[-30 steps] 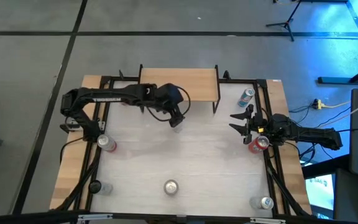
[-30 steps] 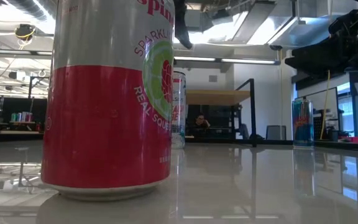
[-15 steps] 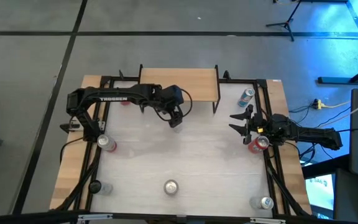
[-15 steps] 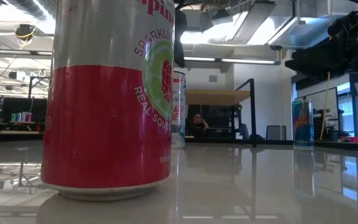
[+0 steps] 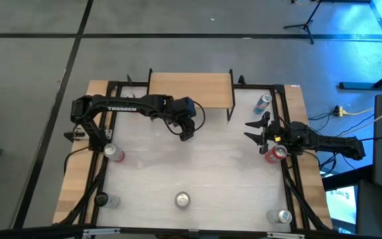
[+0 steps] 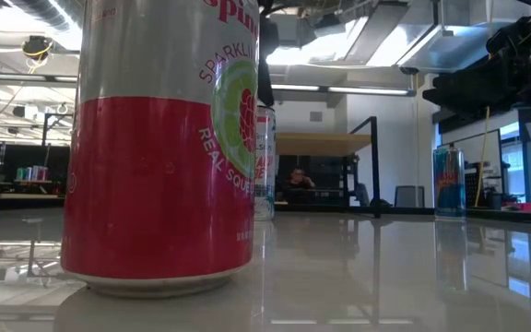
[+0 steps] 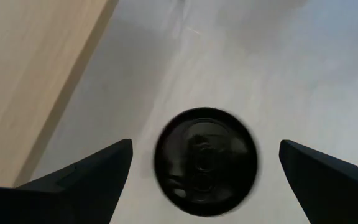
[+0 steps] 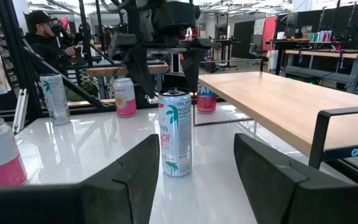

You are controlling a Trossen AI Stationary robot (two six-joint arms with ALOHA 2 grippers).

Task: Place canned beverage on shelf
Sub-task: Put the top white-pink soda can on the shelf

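Observation:
A tall white can with palm-tree print [image 8: 175, 134] stands upright on its base on the white tabletop, just in front of the shelf [image 5: 191, 89], a light-wood board on thin black legs. My left gripper [image 5: 186, 128] is open and points down over the can. In the left wrist view its fingers [image 7: 73, 180] stand on either side of the can's dark top [image 7: 205, 160] with a gap on each side. The low view shows the gripper [image 6: 265, 55] above the can [image 6: 265, 161]. My right gripper [image 5: 258, 129] waits open at the table's right.
Red cans stand at the left [image 5: 115, 154] and right [image 5: 276, 154] edges, and a blue can [image 5: 262, 103] right of the shelf. Silver-topped cans [image 5: 182, 199] line the near edge. A black frame [image 5: 105, 119] rims the table. A person [image 8: 42, 31] sits beyond it.
My left gripper has come down over the white can, so that its fingers now stand on either side of the can's top. The can has not moved.

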